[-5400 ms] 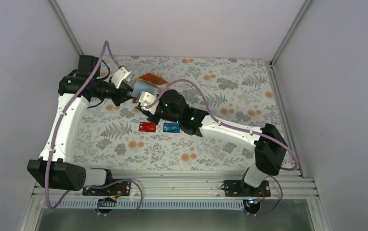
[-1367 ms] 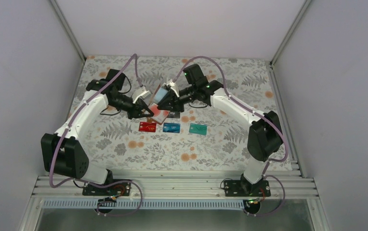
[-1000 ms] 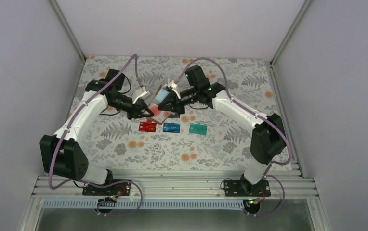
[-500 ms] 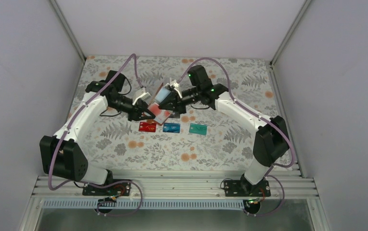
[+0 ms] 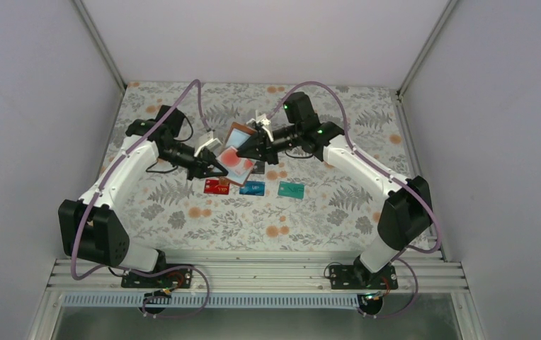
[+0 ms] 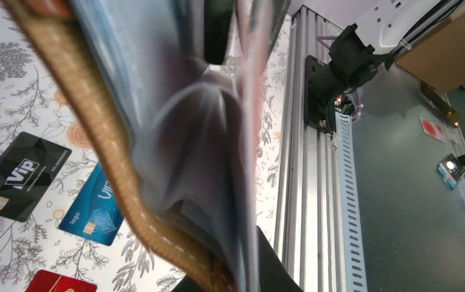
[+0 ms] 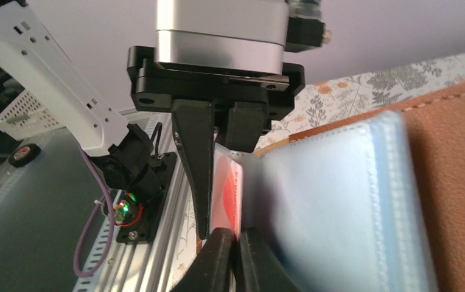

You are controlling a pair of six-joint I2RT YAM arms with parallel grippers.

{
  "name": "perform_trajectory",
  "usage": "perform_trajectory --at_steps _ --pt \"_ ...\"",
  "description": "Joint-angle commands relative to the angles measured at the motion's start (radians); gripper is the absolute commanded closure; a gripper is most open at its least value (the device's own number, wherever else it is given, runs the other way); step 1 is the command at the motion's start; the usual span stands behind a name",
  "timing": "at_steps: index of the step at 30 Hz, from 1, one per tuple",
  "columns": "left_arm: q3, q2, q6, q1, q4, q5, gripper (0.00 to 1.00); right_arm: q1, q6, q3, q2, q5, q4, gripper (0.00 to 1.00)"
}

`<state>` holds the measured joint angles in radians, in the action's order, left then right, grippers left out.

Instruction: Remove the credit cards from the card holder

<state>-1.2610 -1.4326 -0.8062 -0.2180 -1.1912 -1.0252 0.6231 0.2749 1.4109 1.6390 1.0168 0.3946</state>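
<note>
- The card holder (image 5: pixel 241 134) hangs open above the middle of the table in the overhead view, lifted off the cloth between the two arms. Its pale grey-blue pockets face up, and its brown cover is beneath them.
- A red-white card (image 5: pixel 235 161) sticks out of the pockets at the holder's lower left edge.
- The left gripper (image 5: pixel 217 167) comes in from the left. Its jaws are pressed together on the holder's lower edge, and the stitched brown border runs down between its fingers in the left wrist view.
- The right gripper (image 7: pixel 237 258) reaches in from the right. Its jaws are pressed together and pinch the lower edge of the red-white card beside a blurred pocket leaf.
- Four cards lie flat on the cloth just below the holder:
  - The black card (image 6: pixel 20 176) is partly under the holder.
  - In front of it, left to right, lie the red card (image 5: pixel 216 186), the blue card (image 5: pixel 252 188) and the teal card (image 5: pixel 291 189), a little apart from one another.
- The floral cloth (image 5: pixel 183 212) covers the table.
- An aluminium rail (image 5: pixel 253 273) runs along the bottom of the frame.
</note>
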Motion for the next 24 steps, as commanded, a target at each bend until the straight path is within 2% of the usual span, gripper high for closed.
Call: perform_trajectory --at_steps 1,4,14,20,22,24 --pt "-0.011 0.033 -0.034 -0.008 -0.003 -0.066 0.98 -0.005 0.039 0.017 -0.009 0.007 0.026 0.86" --pt "-0.017 0.039 -0.046 -0.008 -0.008 -0.063 0.98 -0.016 0.061 -0.005 -0.038 -0.011 0.042 0.79" --pt "-0.02 0.037 -0.05 -0.009 -0.002 -0.064 0.98 -0.04 0.009 -0.054 -0.027 -0.021 0.003 0.75" --pt "-0.019 0.035 -0.048 -0.009 -0.003 -0.069 0.97 -0.029 0.034 -0.043 -0.018 0.05 0.026 0.59" --pt "-0.018 0.037 -0.048 -0.008 -0.001 -0.064 0.98 -0.029 0.034 -0.042 -0.021 0.041 0.027 0.6" --pt "-0.019 0.037 -0.048 -0.008 0.001 -0.064 0.98 -0.028 0.02 -0.041 -0.017 0.014 0.02 0.72"
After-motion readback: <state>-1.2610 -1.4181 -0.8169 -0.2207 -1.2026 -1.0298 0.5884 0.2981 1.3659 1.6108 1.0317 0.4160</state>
